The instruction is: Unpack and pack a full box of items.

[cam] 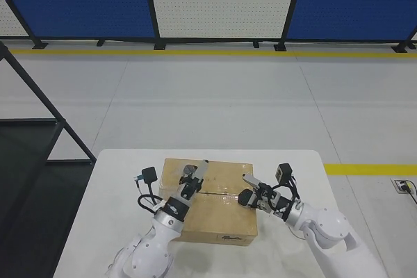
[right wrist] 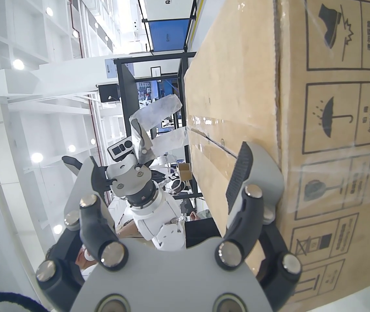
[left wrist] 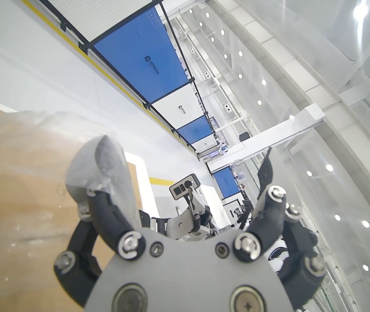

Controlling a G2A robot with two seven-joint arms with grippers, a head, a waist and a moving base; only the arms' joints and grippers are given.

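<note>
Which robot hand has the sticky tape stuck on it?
The left hand, above the box: a crumpled strip of clear tape clings to one of its fingers. The right hand, at the box's edge, has none.

A white table (cam: 115,201) stands beside a black rack (cam: 21,121), blue panels (cam: 83,17) lining the far floor

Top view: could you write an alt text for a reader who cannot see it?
A closed cardboard box lies on a white table. The left tool is over its top, the right tool at its edge.
</note>
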